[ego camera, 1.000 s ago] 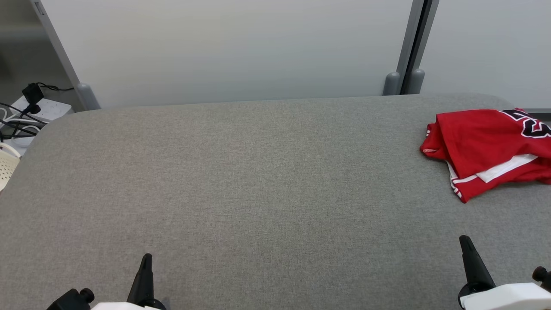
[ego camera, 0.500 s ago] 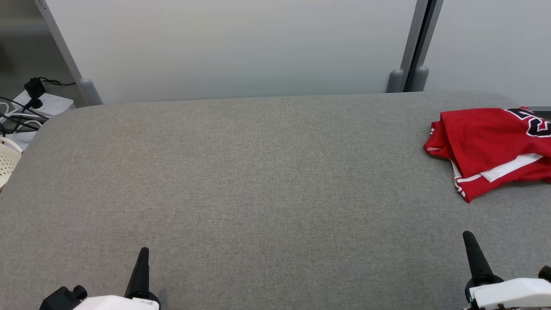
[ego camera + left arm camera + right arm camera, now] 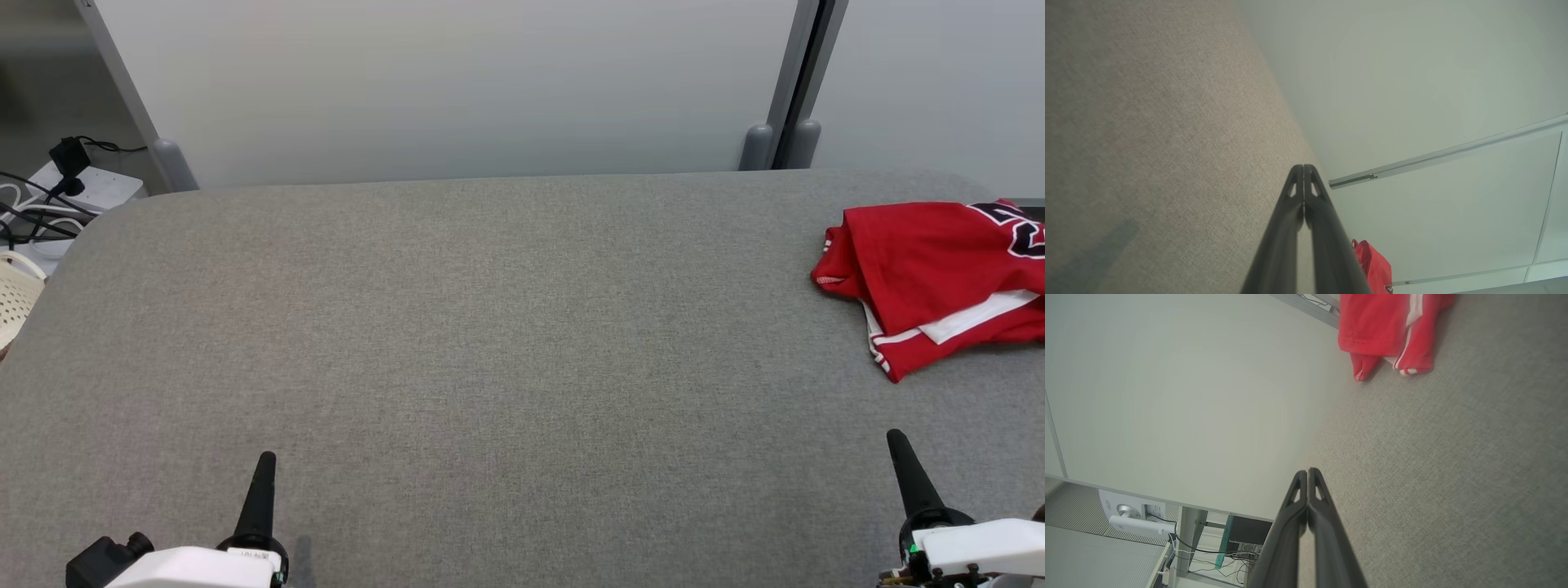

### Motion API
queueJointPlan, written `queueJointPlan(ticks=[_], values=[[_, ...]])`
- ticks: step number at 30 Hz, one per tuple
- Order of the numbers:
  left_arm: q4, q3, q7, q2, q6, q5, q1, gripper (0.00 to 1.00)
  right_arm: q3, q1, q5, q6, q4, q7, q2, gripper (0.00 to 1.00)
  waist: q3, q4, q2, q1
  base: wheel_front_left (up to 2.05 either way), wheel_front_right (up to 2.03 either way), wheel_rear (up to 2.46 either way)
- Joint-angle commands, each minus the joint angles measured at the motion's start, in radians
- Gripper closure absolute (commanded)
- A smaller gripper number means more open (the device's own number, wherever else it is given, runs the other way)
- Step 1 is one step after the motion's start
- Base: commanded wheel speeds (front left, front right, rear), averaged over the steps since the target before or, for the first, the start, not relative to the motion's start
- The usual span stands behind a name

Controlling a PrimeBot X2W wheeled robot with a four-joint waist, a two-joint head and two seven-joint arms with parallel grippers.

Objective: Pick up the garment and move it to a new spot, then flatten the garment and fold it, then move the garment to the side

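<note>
matt woven grey table cover (image 3: pixel 490 327); soft red cloth garment (image 3: pixel 922 261).

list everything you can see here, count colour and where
garment: one, red with white trim and dark lettering, loosely folded at the table's far right
table: one, grey fabric top, across the head view
wall panels: two, pale, behind the table
power strip: one, white, floor at far left
cables: several, black, by the power strip
basket: one, cream, left edge, partly seen
left gripper: one, dark fingers, shut, lower left
right gripper: one, dark fingers, shut, lower right
</note>
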Motion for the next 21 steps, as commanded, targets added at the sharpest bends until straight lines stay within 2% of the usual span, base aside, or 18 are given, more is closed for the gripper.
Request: queueJointPlan(ticks=[1,21], values=[[-0.021,0.032,0.009,0.01,-0.013,-0.028,-0.065,1.0,0.009,-0.05,0.029,0.001,-0.021,0.015,-0.008,1.0,0.001,0.001,0.0,-0.0001,0.0,0.0,0.0],[-0.004,0.069,0.065,0.011,-0.048,-0.233,-0.11,1.0,-0.031,-0.078,0.227,0.001,-0.013,0.07,0.005,1.0,0.016,0.012,0.0,-0.0001,0.0,0.0,0.0]])
